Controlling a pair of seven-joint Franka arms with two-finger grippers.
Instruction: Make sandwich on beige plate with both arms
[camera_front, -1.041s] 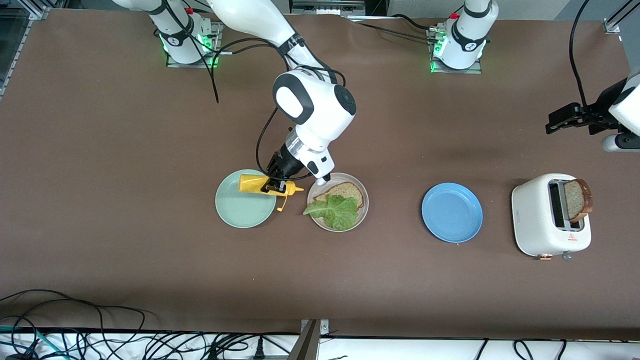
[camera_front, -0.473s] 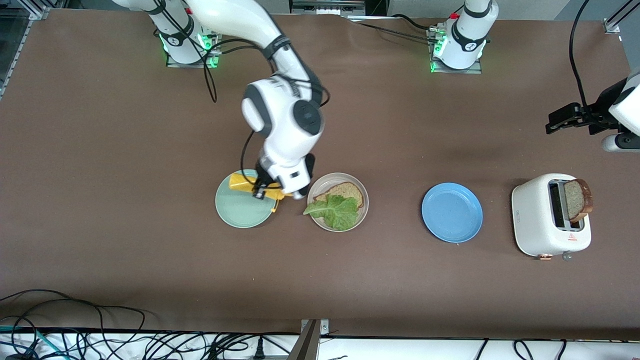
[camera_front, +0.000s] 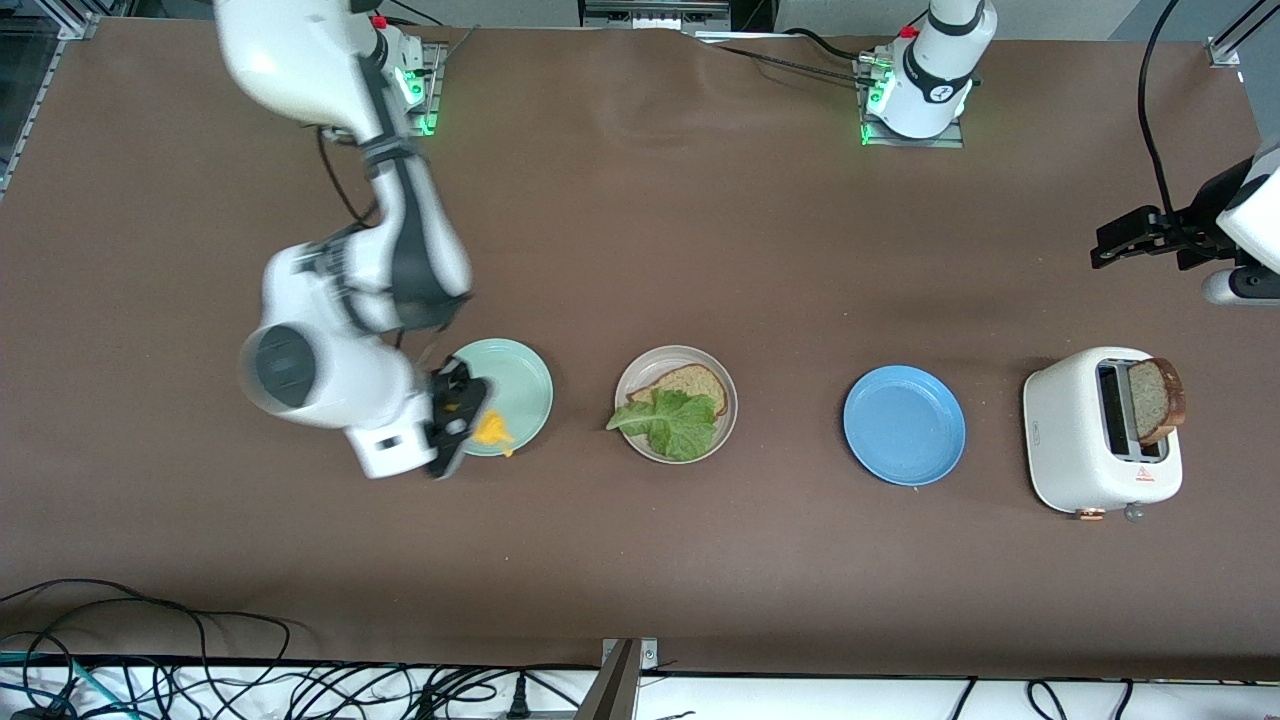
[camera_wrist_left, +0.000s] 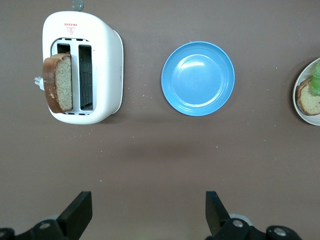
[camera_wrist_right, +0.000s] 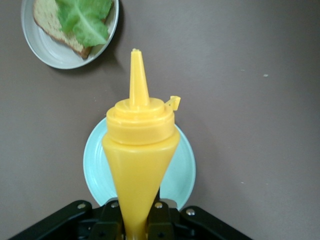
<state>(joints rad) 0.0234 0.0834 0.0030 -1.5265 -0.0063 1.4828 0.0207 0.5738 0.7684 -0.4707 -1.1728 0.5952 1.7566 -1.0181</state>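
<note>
The beige plate (camera_front: 728, 410) holds one slice of brown-crusted bread (camera_front: 692, 382) with a ruffled green lettuce leaf (camera_front: 668, 420) on it; both also show in the right wrist view (camera_wrist_right: 50, 50). A second bread slice (camera_front: 1160, 398) stands in the white toaster (camera_front: 1090, 440). My right gripper (camera_front: 455, 415) is shut on a yellow squeeze bottle (camera_front: 491, 431), held over the edge of the mint-green plate (camera_front: 515, 385) that faces the front camera. My left gripper (camera_front: 1105, 248) is open and empty, waiting high over the table near the toaster.
A blue plate (camera_front: 904, 424) lies between the beige plate and the toaster. In the left wrist view the toaster (camera_wrist_left: 100, 65), its bread (camera_wrist_left: 57, 82) and the blue plate (camera_wrist_left: 198, 78) lie below the open fingers (camera_wrist_left: 77, 212). Cables run along the table's front edge.
My right arm has swung away from the beige plate toward the right arm's end, carrying the yellow bottle across the mint-green plate. The left arm has not moved.
</note>
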